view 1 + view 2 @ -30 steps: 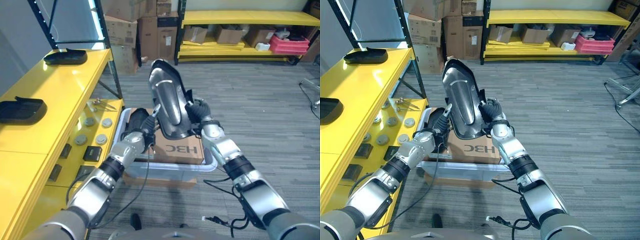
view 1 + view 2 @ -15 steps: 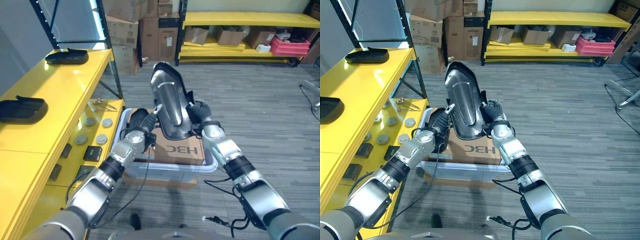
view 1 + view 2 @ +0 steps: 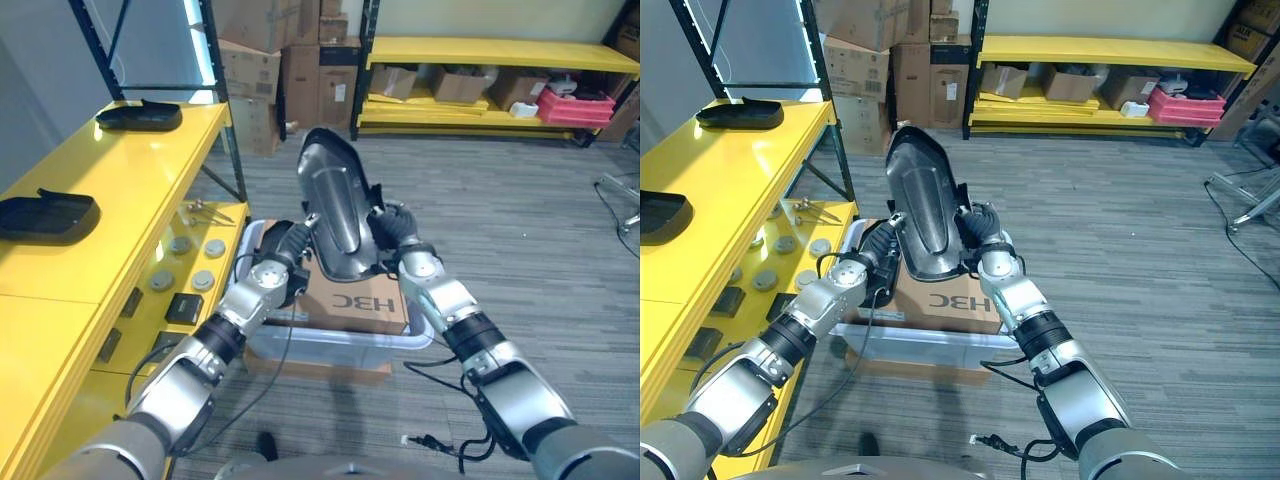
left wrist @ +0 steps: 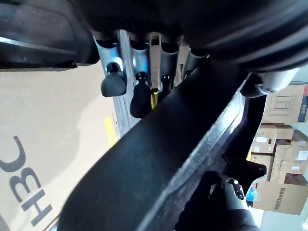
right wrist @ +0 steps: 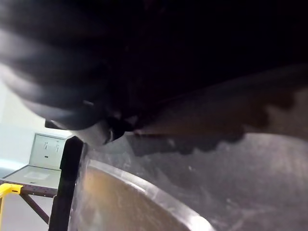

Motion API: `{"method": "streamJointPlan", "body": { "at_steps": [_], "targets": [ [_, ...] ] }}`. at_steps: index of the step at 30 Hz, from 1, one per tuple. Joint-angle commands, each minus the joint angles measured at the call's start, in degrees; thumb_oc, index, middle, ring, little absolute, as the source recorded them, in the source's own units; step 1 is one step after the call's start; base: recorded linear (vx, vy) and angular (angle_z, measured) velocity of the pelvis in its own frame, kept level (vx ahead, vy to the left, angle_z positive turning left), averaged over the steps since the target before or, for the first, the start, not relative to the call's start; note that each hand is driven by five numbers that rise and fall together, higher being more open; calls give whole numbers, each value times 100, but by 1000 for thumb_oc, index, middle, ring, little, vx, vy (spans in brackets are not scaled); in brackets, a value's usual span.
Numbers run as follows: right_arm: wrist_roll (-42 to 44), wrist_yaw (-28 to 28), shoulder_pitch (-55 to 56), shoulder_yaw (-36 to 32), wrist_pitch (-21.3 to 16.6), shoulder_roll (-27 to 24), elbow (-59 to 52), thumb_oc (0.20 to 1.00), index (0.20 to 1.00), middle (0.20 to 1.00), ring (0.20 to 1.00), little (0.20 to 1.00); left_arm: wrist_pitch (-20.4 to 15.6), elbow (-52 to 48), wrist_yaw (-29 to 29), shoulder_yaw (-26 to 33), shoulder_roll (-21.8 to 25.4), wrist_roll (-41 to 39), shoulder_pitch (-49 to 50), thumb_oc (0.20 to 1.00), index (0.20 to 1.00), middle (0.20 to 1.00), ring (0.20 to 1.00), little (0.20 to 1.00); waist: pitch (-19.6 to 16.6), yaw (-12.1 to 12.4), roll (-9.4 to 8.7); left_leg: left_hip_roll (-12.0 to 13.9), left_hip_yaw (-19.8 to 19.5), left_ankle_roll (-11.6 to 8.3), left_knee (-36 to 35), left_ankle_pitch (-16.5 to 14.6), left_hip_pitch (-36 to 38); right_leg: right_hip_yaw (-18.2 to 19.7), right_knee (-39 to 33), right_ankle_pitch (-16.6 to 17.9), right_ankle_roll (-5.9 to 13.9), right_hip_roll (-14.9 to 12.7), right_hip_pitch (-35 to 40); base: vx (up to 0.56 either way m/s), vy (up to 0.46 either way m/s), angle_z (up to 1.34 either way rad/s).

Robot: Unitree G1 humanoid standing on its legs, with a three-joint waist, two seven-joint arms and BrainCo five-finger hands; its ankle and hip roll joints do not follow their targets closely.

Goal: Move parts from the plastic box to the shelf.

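Both hands, left [image 3: 283, 262] and right [image 3: 395, 232], clasp part [image 3: 335, 210] between fingers; carton [image 3: 358, 295] in box [image 3: 330, 345] just below, shelf [image 3: 120, 190] beside left hand

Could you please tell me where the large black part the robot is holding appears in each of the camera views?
Left eye view: black part at centre, upright between both hands.
Right eye view: left of centre.
Left wrist view: a dark band crossing diagonally past the fingers.
Right wrist view: a close dark surface.
Shared landmark: cardboard box beneath it.
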Motion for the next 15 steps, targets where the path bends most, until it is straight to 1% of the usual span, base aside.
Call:
{"method": "streamJointPlan", "body": {
  "at_steps": [1,3,5,6,7,11,15],
  "targets": [
    [412,188,-317,37,-541,503,-210,200,200,200,200,200,-403,149,33,-200,-484,-154,-365,200,200,200,200,200,-205,173,-67,-34,-224,-23,149,-746,421,-134,41,366,255,-127,-392,0,0,0],
    [410,162,-327,40,-530,507,-212,200,200,200,200,200,-375,141,108,-215,-481,-45,-356,200,200,200,200,200,-202,180,-70,-33,-225,-24,149,-748,423,-139,37,365,257,-129,-386,0,0,0],
    [507,99,-340,22,-563,503,-189,200,200,200,200,200,-354,168,390,-183,-495,-292,-343,200,200,200,200,200,-195,185,-71,-33,-236,-30,143,-745,431,-138,29,366,258,-128,-376,0,0,0],
    [547,47,-338,18,-571,516,-187,677,677,677,677,677,-335,201,455,-151,-502,-338,-348,200,200,200,200,200,-197,183,-71,-33,-235,-30,143,-746,435,-141,27,364,260,-130,-372,0,0,0],
    [589,-7,-342,16,-587,513,-184,1000,1000,1000,1000,1000,-354,248,463,-128,-498,-310,-348,200,200,200,200,200,-199,179,-71,-32,-227,-33,146,-745,437,-142,30,365,265,-133,-373,0,0,0],
    [691,-203,-273,-100,-685,461,-259,1000,1000,1000,1000,1000,-592,426,482,-15,-485,-292,-248,200,200,200,200,200,-190,161,-70,-32,-221,-26,158,-749,437,-125,46,369,268,-139,-389,0,0,0],
    [727,-338,-192,-216,-798,420,-265,1000,1000,1000,1000,1000,-661,472,536,59,-481,-264,-200,200,200,200,200,200,-179,150,-63,-35,-219,-16,157,-755,453,-123,48,376,274,-144,-385,0,0,0]
  ]
}}
